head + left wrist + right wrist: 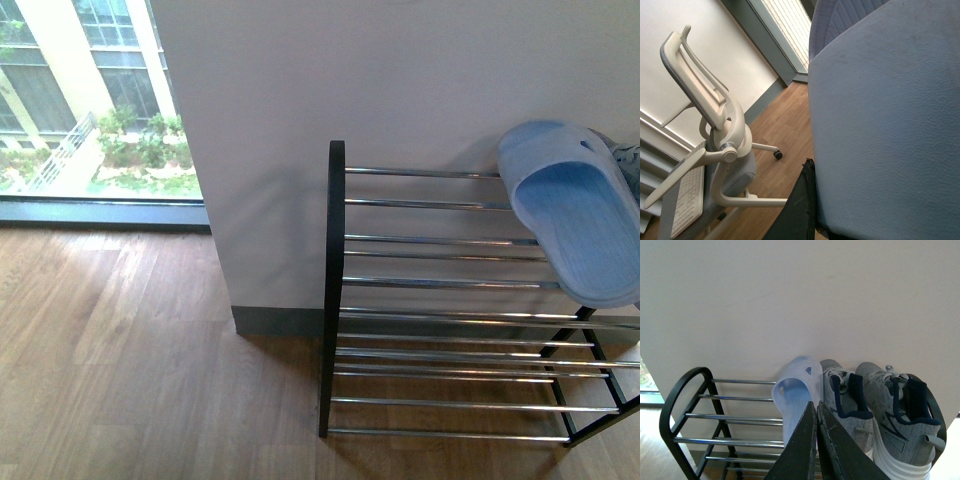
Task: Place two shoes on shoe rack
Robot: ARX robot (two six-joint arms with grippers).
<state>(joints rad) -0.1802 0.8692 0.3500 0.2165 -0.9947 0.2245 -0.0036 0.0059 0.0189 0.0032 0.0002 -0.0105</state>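
A pale blue slide (580,215) lies on the top rods of the shoe rack (430,285) at its right end. In the right wrist view that slide (797,390) stands beside two grey sneakers (845,400) (905,415) on the same tier. My right gripper (816,410) is shut and empty, hanging in front of the rack near the slide. In the left wrist view another pale blue slide (885,125) fills most of the picture. My left gripper (810,167) is shut on it, and only one black finger (797,207) shows. Neither arm appears in the front view.
The rack stands against a white wall (330,80) on a wood floor (120,350). A floor-to-ceiling window (90,100) is at the left. The rack's left half (400,240) holds nothing. In the left wrist view a white office chair (715,130) and a keyboard (687,200) show.
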